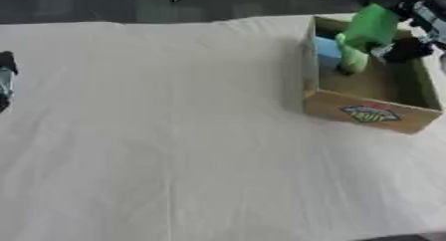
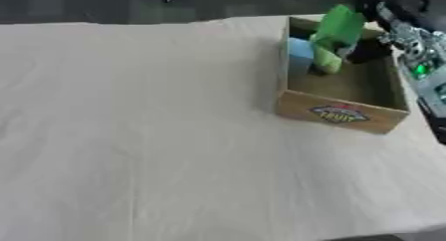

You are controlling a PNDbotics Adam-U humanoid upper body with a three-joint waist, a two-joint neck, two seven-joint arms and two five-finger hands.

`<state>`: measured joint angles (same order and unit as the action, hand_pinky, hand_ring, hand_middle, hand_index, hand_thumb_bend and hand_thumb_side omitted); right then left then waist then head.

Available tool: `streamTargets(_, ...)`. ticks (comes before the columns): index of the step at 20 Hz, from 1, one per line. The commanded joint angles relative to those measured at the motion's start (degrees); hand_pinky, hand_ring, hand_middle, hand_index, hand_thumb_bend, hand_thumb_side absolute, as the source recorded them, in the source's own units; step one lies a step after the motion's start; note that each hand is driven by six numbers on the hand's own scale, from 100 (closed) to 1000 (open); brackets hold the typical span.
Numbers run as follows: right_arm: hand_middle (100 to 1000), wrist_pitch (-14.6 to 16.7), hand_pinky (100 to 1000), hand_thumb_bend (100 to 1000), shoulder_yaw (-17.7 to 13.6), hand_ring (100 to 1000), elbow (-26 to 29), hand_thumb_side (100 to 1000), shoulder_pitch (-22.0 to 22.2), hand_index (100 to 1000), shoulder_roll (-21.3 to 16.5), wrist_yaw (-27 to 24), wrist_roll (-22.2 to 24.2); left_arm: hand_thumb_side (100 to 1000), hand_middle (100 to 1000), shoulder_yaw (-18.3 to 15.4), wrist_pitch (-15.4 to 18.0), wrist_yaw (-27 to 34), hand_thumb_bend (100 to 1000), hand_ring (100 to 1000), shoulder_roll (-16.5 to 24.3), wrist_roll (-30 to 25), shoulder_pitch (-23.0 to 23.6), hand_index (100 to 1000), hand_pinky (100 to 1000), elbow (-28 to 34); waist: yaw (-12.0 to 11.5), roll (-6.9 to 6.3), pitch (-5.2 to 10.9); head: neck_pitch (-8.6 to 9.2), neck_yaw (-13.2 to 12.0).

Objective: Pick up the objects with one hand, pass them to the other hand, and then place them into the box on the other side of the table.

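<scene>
1. Right hand [image 1: 402, 45], seen from the left eye, comes in from the upper right corner and hangs over the cardboard box [image 1: 370, 113], dark fingers curled round a green packet [image 1: 372, 25]. The packet is tilted and sits above the box's open top, near its far wall.
2. Inside the box, this view shows a pale green object [image 1: 353, 60] standing just below the packet, and a blue object [image 1: 327, 53] against the left wall. The box stands near the far right corner of the tabletop [image 1: 157, 135], which is covered in a white cloth.
3. At the left edge of the tabletop, this view alone catches a dark and bluish sliver of the left hand [image 1: 5, 83]; I cannot tell how its fingers stand.
4. From the right eye, the left hand is out of sight. More of the right arm [image 2: 418, 60] shows instead, silver with a green light, running down the right edge beside the box.
</scene>
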<state>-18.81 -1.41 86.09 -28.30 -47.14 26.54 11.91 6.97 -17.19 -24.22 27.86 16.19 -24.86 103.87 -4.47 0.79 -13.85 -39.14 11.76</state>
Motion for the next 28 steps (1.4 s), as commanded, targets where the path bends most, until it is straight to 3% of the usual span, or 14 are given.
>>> streamTargets(1, 809, 0.88, 917, 403, -1.46, 964, 0.44, 100, -0.10, 914, -2.84, 1.44, 0.36, 308, 642, -1.36, -0.29, 0.76, 298, 687, 2.15, 1.23, -0.20, 804, 685, 1.18, -0.09, 0.06, 0.90, 0.48, 0.00)
streamTargets(11, 827, 0.54, 937, 389, -2.88, 993, 1.45, 100, 0.54, 929, -2.84, 1.48, 0.21, 309, 641, -1.75, -0.68, 1.77, 293, 687, 2.10, 2.38, 0.04, 805, 683, 0.59, -0.15, 0.21, 0.99, 0.48, -0.51)
streamTargets(12, 826, 0.08, 948, 244, -3.41, 1000, 1.89, 112, 0.46, 933, -2.57, 0.38, -0.33, 311, 640, -1.77, -0.66, 1.85, 292, 686, 2.08, 2.45, 0.07, 804, 683, 0.59, -0.12, 0.19, 0.99, 0.45, -0.74)
streamTargets(13, 829, -0.69, 966, 100, -4.38, 1000, 2.82, 336, 0.33, 942, -2.06, -1.62, -1.58, 313, 640, -1.87, -0.65, 1.89, 290, 685, 2.02, 2.60, 0.15, 804, 682, 0.64, -0.07, 0.16, 0.98, 0.44, -1.10)
streamTargets(15, 830, -2.19, 986, 100, -6.59, 1000, 6.42, 362, 0.61, 953, -0.83, -9.34, -6.29, 317, 639, -2.27, -0.73, 1.98, 283, 684, 1.82, 3.15, 0.32, 803, 681, 0.79, 0.03, 0.08, 0.93, 0.55, -2.07)
streamTargets(16, 837, -2.51, 1000, 100, -7.40, 1000, 8.36, 464, 0.88, 964, -0.40, -13.54, -8.96, 335, 637, -2.53, -0.78, 2.17, 271, 682, 1.69, 3.49, 0.40, 802, 681, 0.89, 0.06, 0.04, 0.91, 0.59, -2.59)
streamTargets(18, 845, -2.30, 1000, 100, -8.74, 1000, 12.30, 549, 1.68, 976, 0.40, -21.24, -13.90, 358, 636, -3.22, -0.88, 3.21, 254, 681, 1.38, 4.54, 0.56, 801, 681, 1.08, 0.05, -0.01, 0.90, 0.70, -3.53)
streamTargets(23, 840, -0.06, 1000, 100, -10.38, 1000, 20.50, 489, 4.35, 974, 2.28, -33.97, -22.64, 436, 631, -4.61, -0.33, 6.12, 213, 676, 0.81, 8.88, 1.06, 799, 677, 1.59, -0.19, 0.18, 0.96, 1.21, -5.59)
streamTargets(28, 819, 4.62, 1000, 100, -10.39, 1000, 26.54, 399, 6.61, 954, 5.02, -41.66, -26.94, 571, 632, -5.48, 0.95, 9.88, 111, 673, -0.47, 13.09, 1.56, 794, 675, 1.29, -0.69, 0.38, 1.01, 1.58, -7.14)
